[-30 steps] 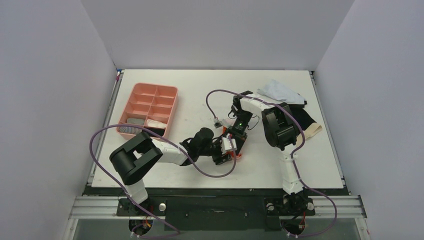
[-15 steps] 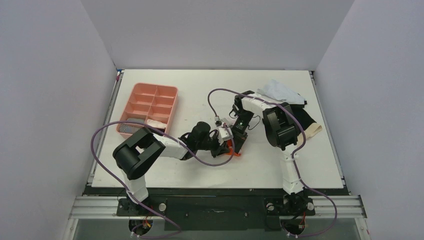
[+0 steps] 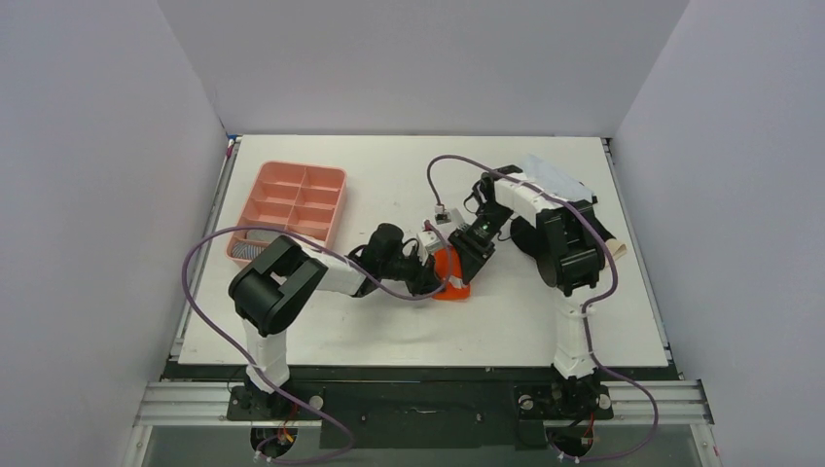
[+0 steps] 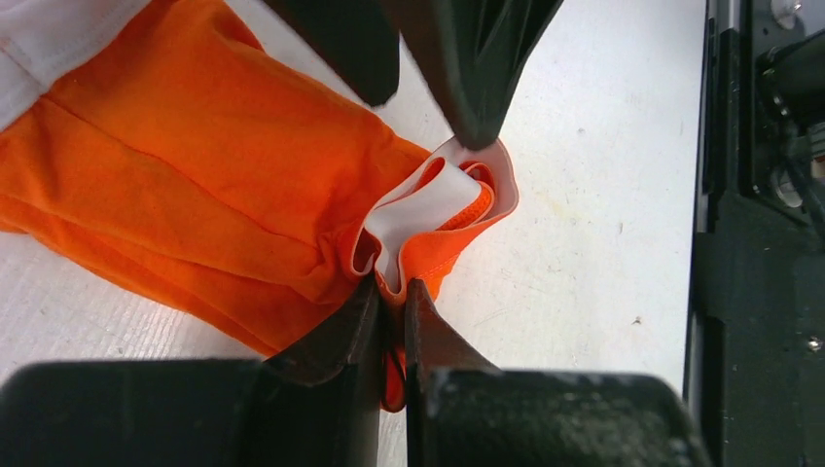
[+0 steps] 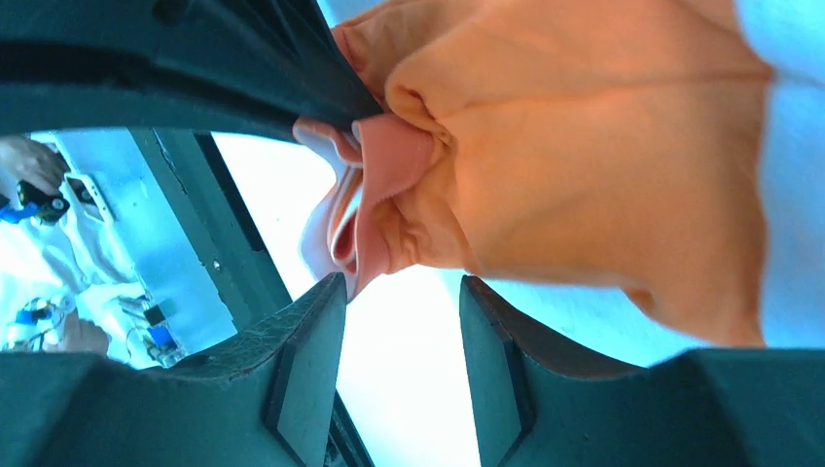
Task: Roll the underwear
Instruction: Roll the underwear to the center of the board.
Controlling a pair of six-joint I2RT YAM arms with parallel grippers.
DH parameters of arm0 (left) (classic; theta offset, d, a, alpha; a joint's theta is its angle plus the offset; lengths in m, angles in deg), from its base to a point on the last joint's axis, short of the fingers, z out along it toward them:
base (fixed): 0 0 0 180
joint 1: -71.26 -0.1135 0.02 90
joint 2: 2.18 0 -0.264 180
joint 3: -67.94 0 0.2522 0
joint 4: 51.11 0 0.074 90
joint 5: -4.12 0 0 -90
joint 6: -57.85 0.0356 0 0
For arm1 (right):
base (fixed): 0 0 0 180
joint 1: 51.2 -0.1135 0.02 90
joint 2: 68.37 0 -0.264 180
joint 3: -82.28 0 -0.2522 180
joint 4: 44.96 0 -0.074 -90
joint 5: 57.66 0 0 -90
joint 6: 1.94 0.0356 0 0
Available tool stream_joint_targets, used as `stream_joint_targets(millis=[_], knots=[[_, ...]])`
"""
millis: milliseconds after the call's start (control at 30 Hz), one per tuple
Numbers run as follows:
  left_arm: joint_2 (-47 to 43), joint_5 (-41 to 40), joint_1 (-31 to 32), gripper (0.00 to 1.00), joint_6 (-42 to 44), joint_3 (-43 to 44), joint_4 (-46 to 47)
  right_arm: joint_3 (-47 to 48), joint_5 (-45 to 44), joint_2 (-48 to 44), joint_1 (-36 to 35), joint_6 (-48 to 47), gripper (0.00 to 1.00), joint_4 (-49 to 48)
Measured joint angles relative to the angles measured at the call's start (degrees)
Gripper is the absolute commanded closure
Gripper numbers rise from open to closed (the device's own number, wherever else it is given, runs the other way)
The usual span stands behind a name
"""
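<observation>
Orange underwear [image 4: 195, 185] is lying on the bench [image 3: 389, 165] near the middle, between the two arms, bunched rather than flat. One end, where the white band is doubled into a loop, is clamped by the left pincer [image 4: 391, 292], whose fingers are pressed together on the cloth. The right pincer [image 5: 399, 292] is spread and grips nothing. One of its fingers is seen at the same loop from the far side, and whether it touches cannot be told. Black underwear [image 3: 613, 249] with its beige band is lying at the right edge of the bench, partly hidden behind the right arm and untouched. A pink tray [image 3: 261, 185] is seen far left.

The step is judged to be early work on the orange piece: an end is gathered and no roll is formed yet. Next, closing the right pincer on the loop beside the left grip is probably called for, so the cloth can be stretched flat or the end turned over onto itself. Slip of the thin band is the likely risk.
</observation>
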Motion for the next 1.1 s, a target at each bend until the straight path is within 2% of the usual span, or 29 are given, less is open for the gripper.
stream_joint_targets(millis=[233, 433, 567, 700, 833, 967, 1100], knots=[[3.2, 3.7, -2.0, 1.00, -4.1, 3.9, -2.7, -3.5, -0.4, -6.0, 4.4, 1.2, 0.54, -2.6], [7.0, 6.1, -3.2, 1.00, -6.8, 10.8, -8.9, -13.5, -2.3, -16.6, 6.4, 4.7, 0.54, -9.5], [10.2, 8.4, -4.0, 1.00, -8.5, 16.5, -14.3, -23.1, -5.4, -27.4, 5.5, 8.9, 0.54, -18.6], [13.7, 11.7, -4.8, 1.00, -10.7, 22.2, -20.2, -31.9, -12.4, -38.1, 1.0, 12.8, 0.53, -28.9], [17.5, 15.7, -5.6, 1.00, -13.0, 28.2, -27.3, -39.3, -21.6, -45.8, -9.0, 14.9, 0.53, -39.0], [21.0, 19.3, -6.4, 1.00, -15.4, 33.5, -33.7, -42.6, -31.0, -47.5, -16.5, 14.5, 0.52, -45.5], [24.2, 22.3, -7.0, 1.00, -17.1, 38.2, -39.6, -44.4, -38.8, -47.3, -20.8, 12.5, 0.52, -49.6]])
